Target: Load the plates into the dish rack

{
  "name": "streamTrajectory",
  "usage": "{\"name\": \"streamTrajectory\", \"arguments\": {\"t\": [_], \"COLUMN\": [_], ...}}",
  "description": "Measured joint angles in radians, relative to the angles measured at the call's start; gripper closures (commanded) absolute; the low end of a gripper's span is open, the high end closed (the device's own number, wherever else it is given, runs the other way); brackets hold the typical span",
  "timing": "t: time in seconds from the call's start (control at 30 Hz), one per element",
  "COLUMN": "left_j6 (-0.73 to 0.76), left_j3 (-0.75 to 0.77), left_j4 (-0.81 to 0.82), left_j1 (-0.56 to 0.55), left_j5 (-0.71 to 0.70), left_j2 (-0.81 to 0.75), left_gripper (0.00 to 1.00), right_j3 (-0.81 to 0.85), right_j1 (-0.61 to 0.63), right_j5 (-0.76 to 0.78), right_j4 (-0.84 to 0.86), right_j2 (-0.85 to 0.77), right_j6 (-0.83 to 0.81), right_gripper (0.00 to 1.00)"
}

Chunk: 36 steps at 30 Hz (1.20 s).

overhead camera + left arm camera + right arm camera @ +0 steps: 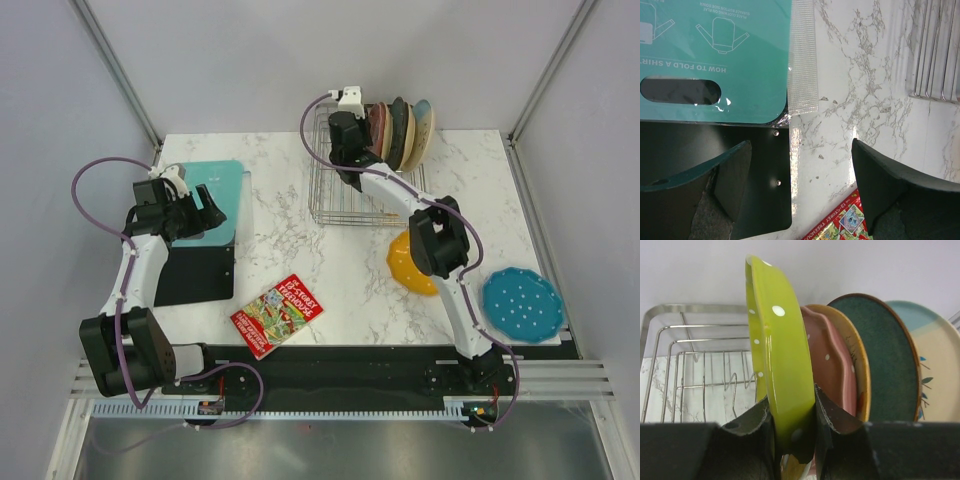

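Note:
My right gripper (792, 415) is shut on the lower rim of a lime green dotted plate (780, 355) and holds it upright on edge over the dish rack (685, 365). A pink dotted plate (832, 372) stands just behind it. In the top view the right gripper (348, 133) is at the rack's (335, 195) far end. An orange plate (410, 268) lies on the table, partly under the right arm. A blue dotted plate (523, 303) lies flat at the right. My left gripper (205, 208) is open and empty.
Other plates, yellow-rimmed (855, 355), dark teal (885, 360) and cream-and-blue (937, 370), stand in the rack's far right. A teal board (215, 190) and black mat (200, 270) lie left under my left gripper (800, 165). A red book (277, 313) lies near the front.

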Motion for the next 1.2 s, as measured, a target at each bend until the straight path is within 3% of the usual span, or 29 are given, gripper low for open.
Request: {"name": "streamTrajectory", "arguments": {"t": [0.1, 0.23, 0.33, 0.5, 0.67, 0.77, 0.83, 1.0, 1.1, 1.2], "left_j6": [0.000, 0.000, -0.001, -0.006, -0.030, -0.063, -0.104, -0.247, -0.335, -0.421], "left_j3": [0.000, 0.000, 0.000, 0.000, -0.035, -0.092, -0.140, -0.299, -0.376, -0.390], "left_j4": [0.000, 0.000, 0.000, 0.000, 0.017, 0.023, 0.046, 0.251, 0.416, 0.555], "left_j1": [0.000, 0.000, 0.000, -0.003, -0.060, -0.198, -0.346, -0.677, -0.807, -0.882], "left_j5": [0.000, 0.000, 0.000, -0.001, -0.002, 0.000, 0.005, 0.032, 0.026, 0.016], "left_j2": [0.002, 0.010, 0.019, 0.026, -0.005, -0.072, -0.129, -0.225, -0.183, -0.065], "left_gripper": [0.13, 0.13, 0.12, 0.11, 0.10, 0.09, 0.10, 0.14, 0.16, 0.18], "right_j3": [0.001, 0.002, 0.000, -0.030, -0.145, -0.261, -0.356, -0.619, -0.741, -0.830], "right_j1": [0.000, 0.001, 0.002, 0.001, 0.000, 0.005, 0.006, -0.020, -0.143, -0.354], "right_j5": [-0.006, -0.019, -0.031, -0.014, -0.016, -0.045, -0.085, -0.268, -0.423, -0.598], "right_j4": [0.002, -0.002, -0.007, 0.025, -0.003, -0.065, -0.128, -0.295, -0.418, -0.518], "right_j2": [0.027, 0.061, 0.068, 0.022, -0.124, -0.283, -0.420, -0.821, -1.031, -1.130], "right_j6": [0.001, -0.002, -0.012, -0.030, -0.026, 0.013, 0.045, 0.139, 0.186, 0.207], "right_gripper": [0.94, 0.65, 0.49, 0.38, 0.27, 0.16, 0.10, 0.02, 0.02, 0.02]}}
